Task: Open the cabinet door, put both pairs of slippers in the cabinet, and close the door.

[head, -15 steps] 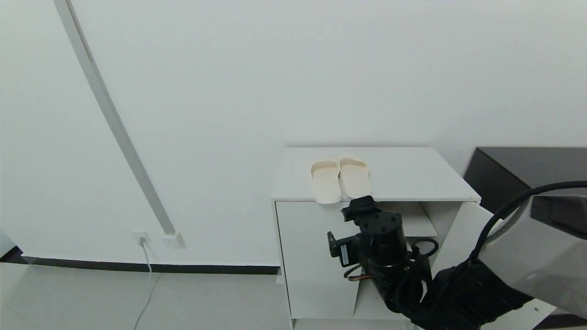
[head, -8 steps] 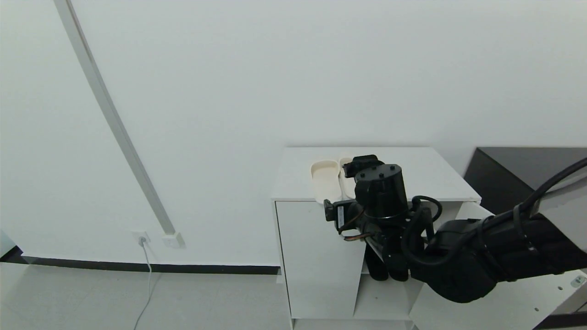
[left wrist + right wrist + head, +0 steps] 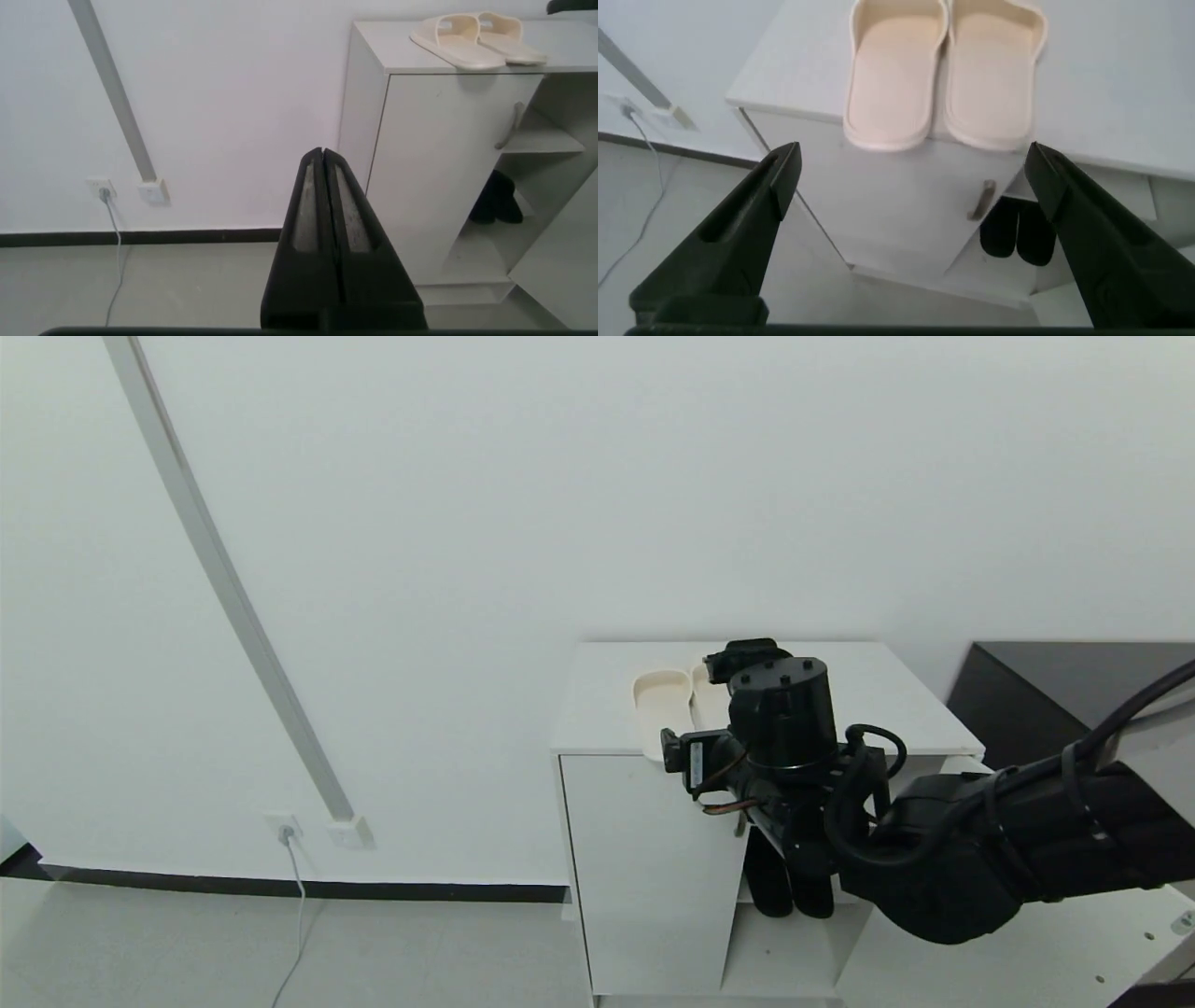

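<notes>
R claw (image 3: 912, 154) has risen above cabinet (image 3: 597, 709) top, spread wide, cream slippers (image 3: 901, 75) just ahead, untouched.

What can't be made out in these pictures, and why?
Head view: the right arm covers most of one cream slipper and much of the cabinet's inside.
Head view: whatever lies behind the shut door.
Left wrist view: the black slippers are too dark and small for detail.
Head view: the open door runs off the bottom edge.
</notes>
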`<state>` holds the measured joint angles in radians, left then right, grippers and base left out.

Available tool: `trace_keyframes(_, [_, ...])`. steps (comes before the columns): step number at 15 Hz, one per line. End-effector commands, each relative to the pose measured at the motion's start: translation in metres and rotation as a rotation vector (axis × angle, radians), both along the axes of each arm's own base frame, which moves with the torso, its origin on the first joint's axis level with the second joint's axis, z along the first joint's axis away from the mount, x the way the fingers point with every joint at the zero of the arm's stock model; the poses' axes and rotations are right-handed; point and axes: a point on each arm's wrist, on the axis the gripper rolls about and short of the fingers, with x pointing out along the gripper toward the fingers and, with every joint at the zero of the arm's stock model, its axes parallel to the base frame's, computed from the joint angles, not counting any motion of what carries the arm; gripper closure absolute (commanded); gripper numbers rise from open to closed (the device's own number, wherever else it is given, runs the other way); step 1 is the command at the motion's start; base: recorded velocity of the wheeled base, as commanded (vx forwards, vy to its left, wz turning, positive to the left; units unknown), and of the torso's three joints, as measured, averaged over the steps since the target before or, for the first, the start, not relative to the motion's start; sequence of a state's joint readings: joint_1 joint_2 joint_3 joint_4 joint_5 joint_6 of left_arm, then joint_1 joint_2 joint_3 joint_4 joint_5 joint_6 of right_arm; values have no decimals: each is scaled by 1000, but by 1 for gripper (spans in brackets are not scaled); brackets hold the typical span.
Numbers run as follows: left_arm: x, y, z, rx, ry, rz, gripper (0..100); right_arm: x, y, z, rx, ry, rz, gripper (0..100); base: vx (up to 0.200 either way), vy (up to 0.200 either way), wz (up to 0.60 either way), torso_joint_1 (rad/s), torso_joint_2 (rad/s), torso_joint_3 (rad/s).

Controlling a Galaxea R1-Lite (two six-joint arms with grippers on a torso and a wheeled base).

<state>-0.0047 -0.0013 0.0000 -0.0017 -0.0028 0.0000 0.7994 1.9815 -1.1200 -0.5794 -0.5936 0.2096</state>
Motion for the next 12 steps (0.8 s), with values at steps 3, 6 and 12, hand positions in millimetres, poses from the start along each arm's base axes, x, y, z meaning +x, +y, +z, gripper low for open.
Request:
trace_keyframes(3, [0, 0, 0, 2, 1, 0, 100, 3, 1, -12, -7, 28, -9, 0, 200, 0, 0, 10, 7, 1])
trace_keyframes(6, [0, 0, 0, -2, 1, 0, 100, 13, 1, -33, -32, 58, -26, 0, 133, 0, 0, 6, 3, 2])
trace_keyframes(12, [0, 0, 0, -2, 1, 1, 100, 47, 9, -57, -20, 42, -60, 0, 0, 0, 0, 0, 0, 0])
